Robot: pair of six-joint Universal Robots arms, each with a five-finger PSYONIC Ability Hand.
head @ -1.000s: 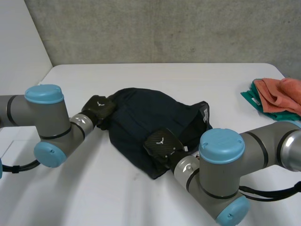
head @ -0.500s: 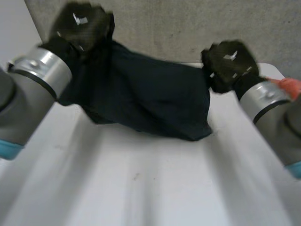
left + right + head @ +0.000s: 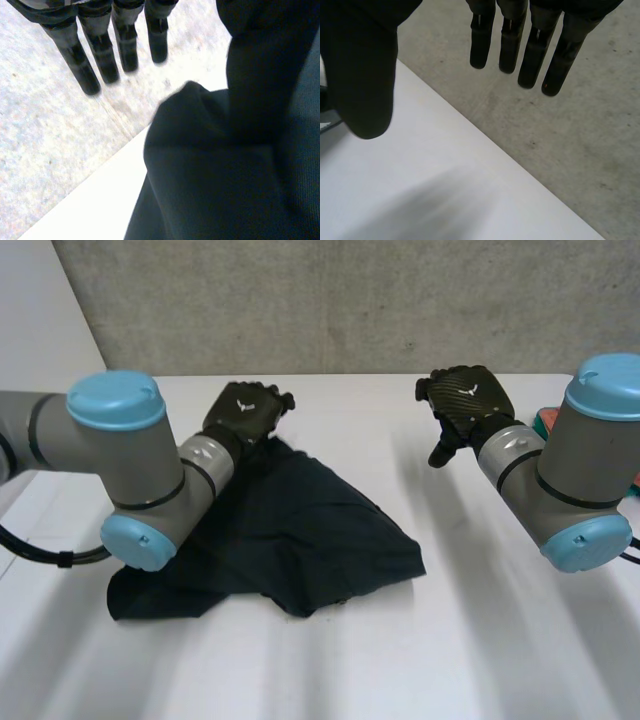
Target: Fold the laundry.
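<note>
Since half a second ago the cloth (image 3: 290,530) has come down from its stretch in the air between both hands and now lies crumpled on the table (image 3: 480,640), left of centre in the head view, and the right hand (image 3: 468,398) has let it go. The table's far edge runs straight along the grey wall (image 3: 350,300) across the upper frame. Bare white surface fills the whole lower band and the right half, so most open room is there. The left arm (image 3: 120,455) reaches in from the left edge over the cloth's left part, and the right arm (image 3: 580,470) comes in from the right edge, clear of the cloth. The cloth's edges end in a point near the frame's centre and a flat corner at lower left, while its upper corner rises to the left hand (image 3: 245,412). That hand's fingers (image 3: 102,55) are straight and spread, with wall showing between them and the cloth bunched on the thumb side; whether cloth touches the thumb I cannot tell. The right hand sits at upper right, well apart from the cloth, its fingers (image 3: 532,55) straight, its thumb (image 3: 362,75) wide of them, holding nothing.
</note>
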